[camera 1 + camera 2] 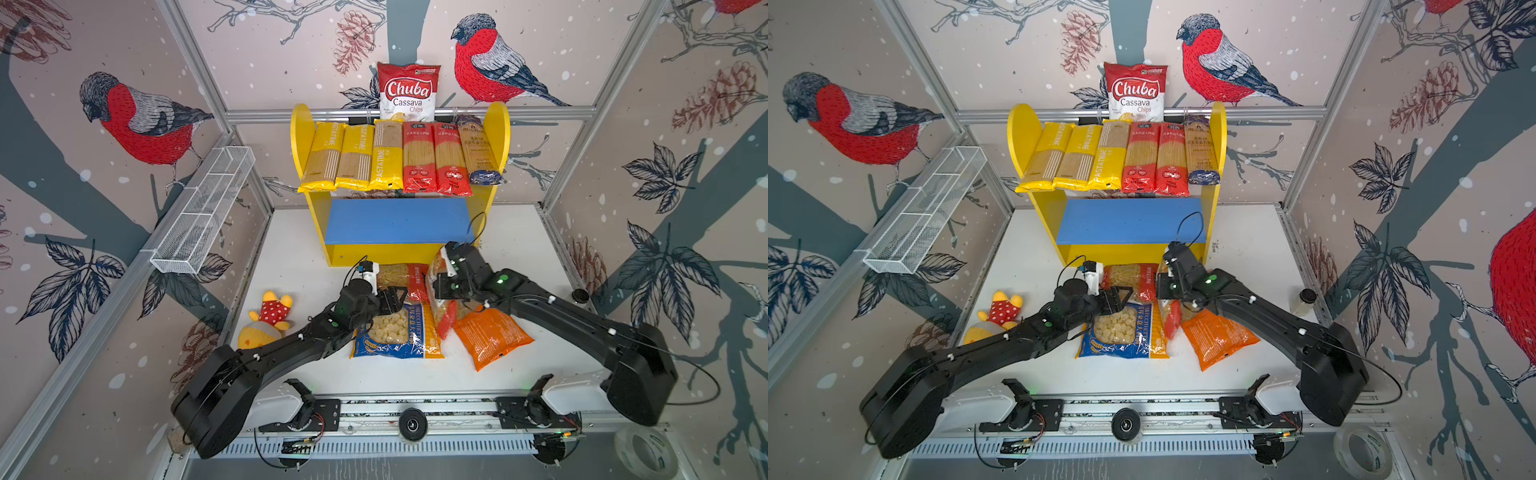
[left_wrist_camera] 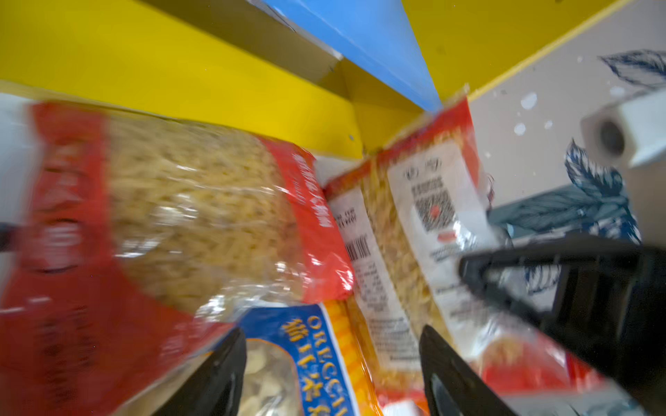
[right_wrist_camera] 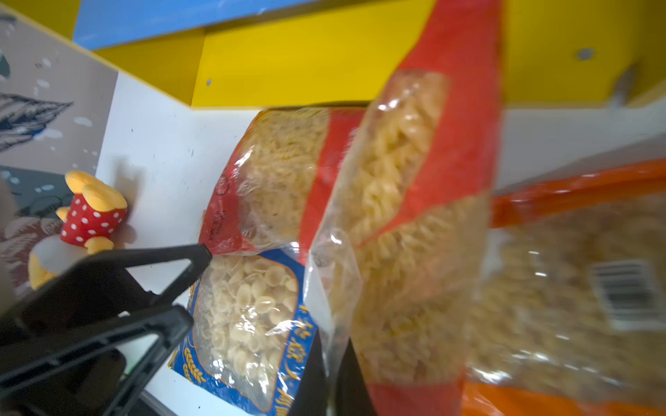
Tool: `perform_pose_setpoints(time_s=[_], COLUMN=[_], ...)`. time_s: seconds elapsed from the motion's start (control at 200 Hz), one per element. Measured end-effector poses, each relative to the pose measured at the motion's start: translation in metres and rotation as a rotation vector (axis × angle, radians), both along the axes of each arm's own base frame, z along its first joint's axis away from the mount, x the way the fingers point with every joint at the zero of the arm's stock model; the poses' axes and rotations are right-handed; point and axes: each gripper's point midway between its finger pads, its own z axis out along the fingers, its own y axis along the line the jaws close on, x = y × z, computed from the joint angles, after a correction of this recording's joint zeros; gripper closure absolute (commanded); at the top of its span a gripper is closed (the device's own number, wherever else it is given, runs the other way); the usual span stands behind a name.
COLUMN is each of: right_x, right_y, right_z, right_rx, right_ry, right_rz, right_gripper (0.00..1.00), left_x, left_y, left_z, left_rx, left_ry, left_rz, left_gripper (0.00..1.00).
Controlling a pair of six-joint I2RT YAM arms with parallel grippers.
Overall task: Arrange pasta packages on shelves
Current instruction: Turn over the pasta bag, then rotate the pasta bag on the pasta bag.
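Note:
The yellow shelves carry several long pasta packages side by side on the upper board; the blue lower board is bare. In front lie a red short-pasta bag, a blue orecchiette bag and an orange bag. My right gripper is shut on the edge of a red fusilli bag, which hangs tilted, its top lifted toward the rack. My left gripper is open just above the blue bag, holding nothing.
A Chuba chips bag stands behind the rack. A polka-dot plush toy lies left of the left arm. A white wire basket hangs on the left wall. A small jar sits at the table's right edge.

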Motion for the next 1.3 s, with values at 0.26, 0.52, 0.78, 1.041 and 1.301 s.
perform_pose_setpoints(time_s=[0.26, 0.52, 0.78, 1.041, 1.301], right_x=[-0.018, -0.027, -0.029, 0.0, -0.019], right_y=[0.103, 0.152, 0.113, -0.004, -0.001], right_z=[-0.006, -0.039, 0.029, -0.023, -0.066], right_rx=[0.004, 0.124, 0.403, 0.412, 0.372], right_ry=[-0.035, 0.111, 0.105, 0.189, 0.311], right_rz=[0.124, 0.267, 0.341, 0.071, 0.095], right_gripper=[0.85, 0.39, 0.35, 0.32, 0.31], left_x=[-0.004, -0.007, -0.003, -0.011, -0.031], left_y=[0.071, 0.106, 0.119, 0.085, 0.058], left_z=[-0.007, -0.006, 0.007, 0.015, -0.006], left_rx=[0.04, 0.056, 0.061, -0.031, -0.01], left_ry=[0.001, 0.021, 0.032, 0.048, 0.119], left_rz=[0.192, 0.301, 0.342, 0.165, 0.043], left_gripper=[0.25, 0.25, 0.22, 0.2, 0.24])
